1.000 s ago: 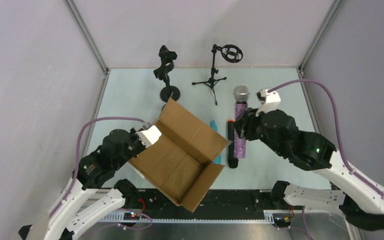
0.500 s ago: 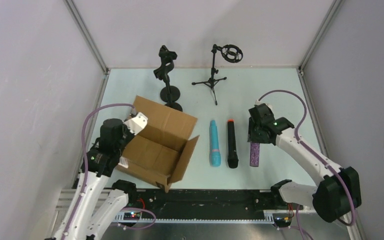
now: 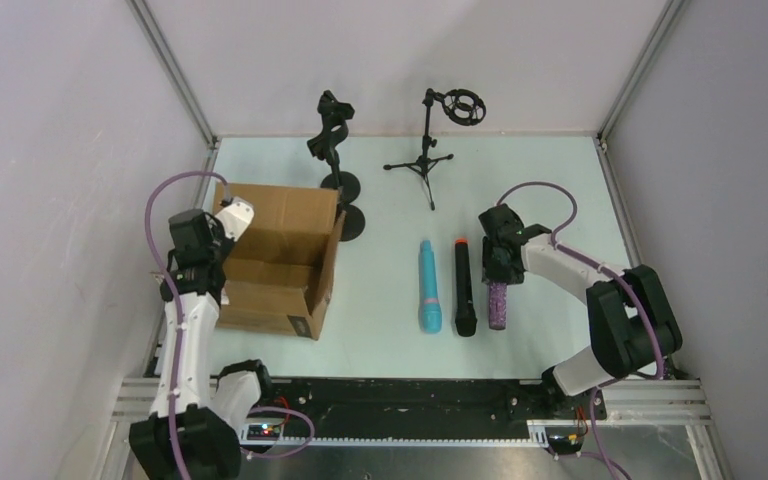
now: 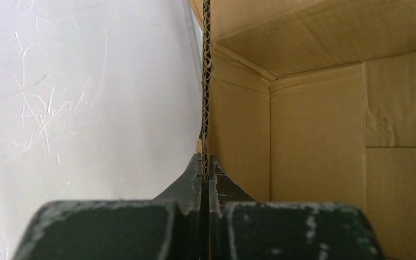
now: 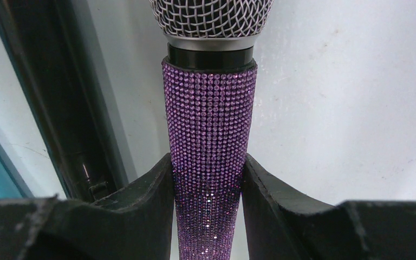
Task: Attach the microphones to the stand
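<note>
Cardboard box [image 3: 280, 265] has moved from the centre of the counter [image 3: 550, 190] to 9 o'clock, with the left end effector [image 4: 205, 168] pinched closed on its wall. The purple microphone [image 5: 210, 124] now lies at 4 o'clock, beside the black microphone [image 3: 464, 285] and the turquoise microphone [image 3: 428, 285]. The right end effector [image 5: 208, 173] is still clamped around its body. The round-base stand [image 3: 330, 135] and the tripod stand [image 3: 422, 160] at 12 o'clock carry nothing yet.

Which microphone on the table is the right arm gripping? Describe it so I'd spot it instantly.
Find the open brown cardboard box on the left of the pale green table; right of it, three stick microphones lie side by side. The right arm's tool clamps the rightmost, a glittery purple microphone with a silver mesh head, unlike its black microphone and turquoise microphone neighbours.
</note>
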